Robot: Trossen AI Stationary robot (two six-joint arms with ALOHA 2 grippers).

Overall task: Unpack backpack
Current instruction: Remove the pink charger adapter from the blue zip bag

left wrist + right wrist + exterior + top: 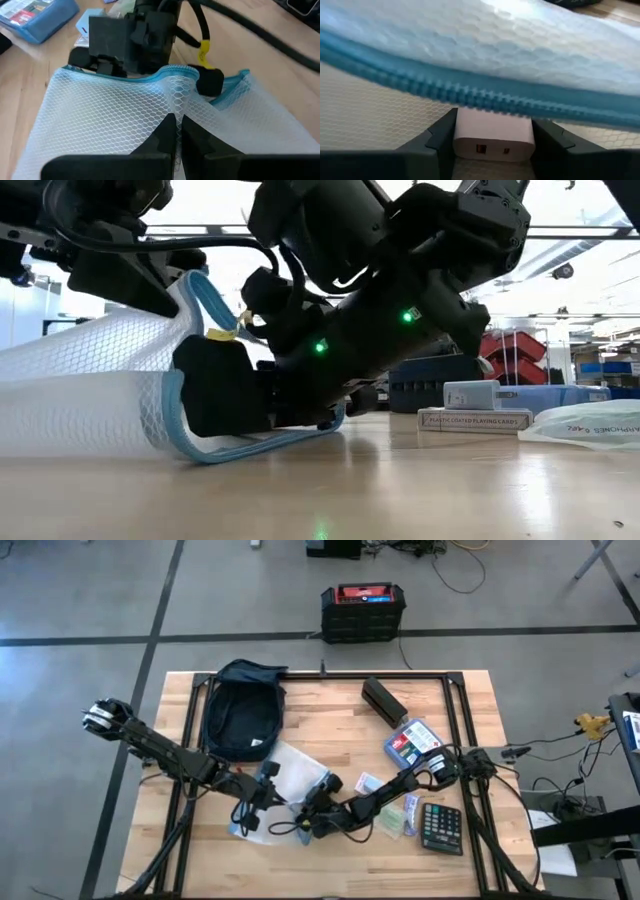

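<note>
A white mesh pouch with a blue zipper edge lies on the table's near middle. My left gripper is shut on its top layer. My right gripper reaches into the pouch's open mouth and is shut on a small white charger inside. The dark navy backpack lies at the far left on its back, untouched. My left gripper pinches the pouch's upper mesh layer just behind the zipper edge, coming from above. The mesh is gathered into a ridge there and held up, so the mouth gapes; the pouch's underside lies on the table. My right gripper pinches the white charger by its two opposite sides between its two fingers. The fingers lie nearly level, coming from the table's right through the pouch's mouth, under the zipper edge. The charger's port face points back toward the wrist.
On the right lie a blue box with a red label, a black box, a pack of playing cards, a green packet and a calculator. A black crate with a red top stands beyond the table.
</note>
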